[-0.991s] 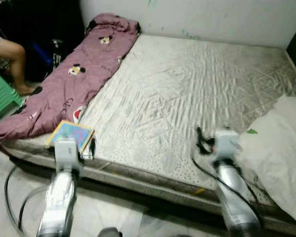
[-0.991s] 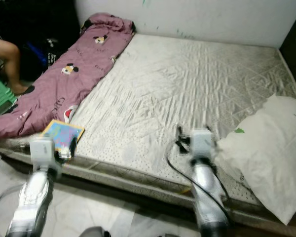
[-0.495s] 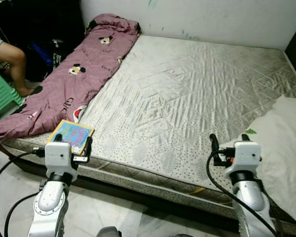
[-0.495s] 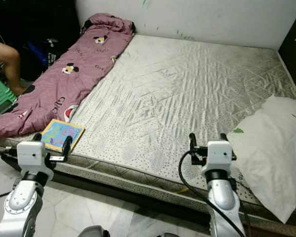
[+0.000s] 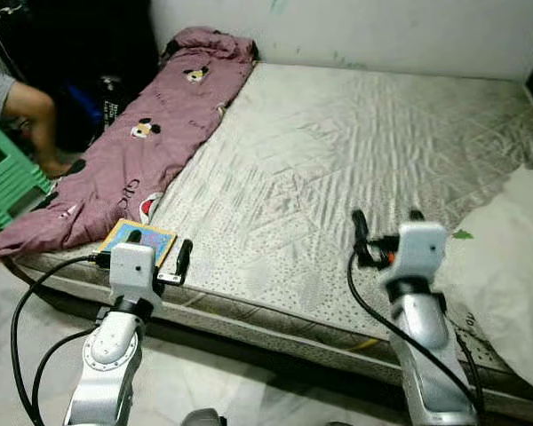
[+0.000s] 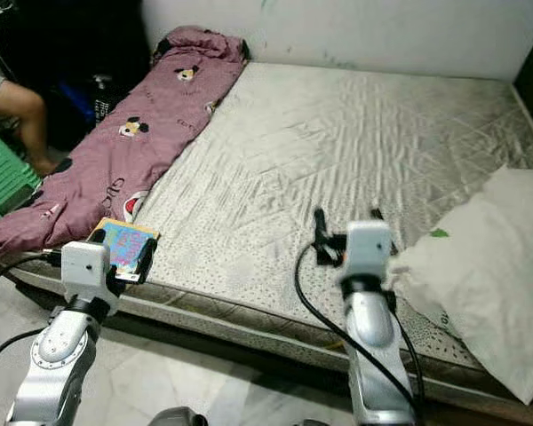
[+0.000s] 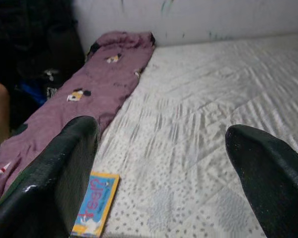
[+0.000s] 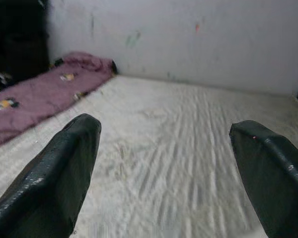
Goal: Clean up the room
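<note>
Standing at the near edge of the mattress (image 5: 355,151), we have both arms raised and nothing in either claw, so by our reading the tidying has barely started. Our left gripper (image 5: 156,253) hangs over the near left corner of the bed with its two black fingers spread apart and empty; the left wrist view shows them wide, with bare mattress between them. Our right gripper (image 5: 384,229) hovers above the near middle of the bed, its fingers likewise apart and holding nothing.

What is left to do looks plain. A colourful book (image 6: 124,246) lies flat at the near left corner of the mattress, just beyond our left gripper and close beside the end of the purple blanket (image 5: 133,151). That blanket, printed with cartoon mice, lies rumpled in a long strip down the left side of the bed, its far end bunched against the wall (image 5: 382,27). A white pillow (image 6: 489,257) lies askew at the near right corner, partly off the edge, just beside our right arm.

We judge the book the nearest job, since our left gripper is already close to it. The blanket and pillow are not yet straightened. A person's leg (image 5: 35,115) and a green stool (image 5: 4,182) are on the floor to the left, well apart from us.
</note>
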`<state>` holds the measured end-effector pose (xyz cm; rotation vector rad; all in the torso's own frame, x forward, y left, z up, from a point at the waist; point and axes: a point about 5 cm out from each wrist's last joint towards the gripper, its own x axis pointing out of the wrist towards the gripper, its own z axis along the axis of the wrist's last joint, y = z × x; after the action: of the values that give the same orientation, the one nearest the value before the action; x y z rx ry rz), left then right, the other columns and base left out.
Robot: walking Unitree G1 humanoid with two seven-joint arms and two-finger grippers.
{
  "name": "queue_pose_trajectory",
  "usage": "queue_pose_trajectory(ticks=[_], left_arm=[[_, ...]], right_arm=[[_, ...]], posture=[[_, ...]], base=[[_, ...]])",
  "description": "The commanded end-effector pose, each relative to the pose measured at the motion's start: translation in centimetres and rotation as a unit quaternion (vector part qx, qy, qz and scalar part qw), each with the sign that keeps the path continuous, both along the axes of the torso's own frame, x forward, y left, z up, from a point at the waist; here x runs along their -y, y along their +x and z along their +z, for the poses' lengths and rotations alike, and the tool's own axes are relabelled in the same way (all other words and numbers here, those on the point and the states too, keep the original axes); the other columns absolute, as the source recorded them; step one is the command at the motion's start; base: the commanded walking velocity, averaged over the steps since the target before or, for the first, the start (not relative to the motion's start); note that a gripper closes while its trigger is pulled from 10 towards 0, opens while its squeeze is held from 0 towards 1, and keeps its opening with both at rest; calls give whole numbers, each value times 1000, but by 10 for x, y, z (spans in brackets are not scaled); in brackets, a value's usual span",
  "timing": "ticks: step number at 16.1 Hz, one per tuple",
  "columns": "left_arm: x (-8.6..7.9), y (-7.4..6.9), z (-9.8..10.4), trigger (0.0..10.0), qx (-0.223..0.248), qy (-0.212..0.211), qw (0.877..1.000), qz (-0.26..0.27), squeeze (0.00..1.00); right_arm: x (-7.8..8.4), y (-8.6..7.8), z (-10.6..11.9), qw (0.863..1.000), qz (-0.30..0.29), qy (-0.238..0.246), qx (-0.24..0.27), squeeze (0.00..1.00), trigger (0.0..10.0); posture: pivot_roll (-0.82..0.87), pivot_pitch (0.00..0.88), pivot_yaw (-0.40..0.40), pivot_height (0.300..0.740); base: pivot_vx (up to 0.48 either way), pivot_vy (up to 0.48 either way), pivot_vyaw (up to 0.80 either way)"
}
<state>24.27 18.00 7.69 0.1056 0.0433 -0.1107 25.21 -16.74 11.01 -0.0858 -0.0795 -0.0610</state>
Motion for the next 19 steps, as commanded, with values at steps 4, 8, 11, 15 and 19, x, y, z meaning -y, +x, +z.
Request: queue_pose_trajectory(ticks=[4,8,11,15,19], left_arm=[[2,7,-5,10000,-22,5,1000,-18,0],[4,23,-10,10000,-38,-9,999,-6,0],[-3,29,-8,10000,-27,-5,999,22,0],[-2,25,-12,10000,-33,-10,999,21,0],[1,27,-13,10000,-32,-13,999,18,0]], right_arm=[[6,-6,-20,998,-47,5,-31,0,10000],[6,4,-30,997,-66,28,-41,0,10000],[6,10,-26,997,-62,23,-31,0,10000],[5,15,-27,998,-55,27,-34,0,10000],[6,17,-28,998,-51,26,-36,0,10000]], posture=[[4,0,100,740],[1,0,97,740],[10,0,70,740],[14,0,59,740],[7,0,63,740]], base=[[0,0,0],[0,0,0],[0,0,0],[0,0,-800],[0,0,-800]])
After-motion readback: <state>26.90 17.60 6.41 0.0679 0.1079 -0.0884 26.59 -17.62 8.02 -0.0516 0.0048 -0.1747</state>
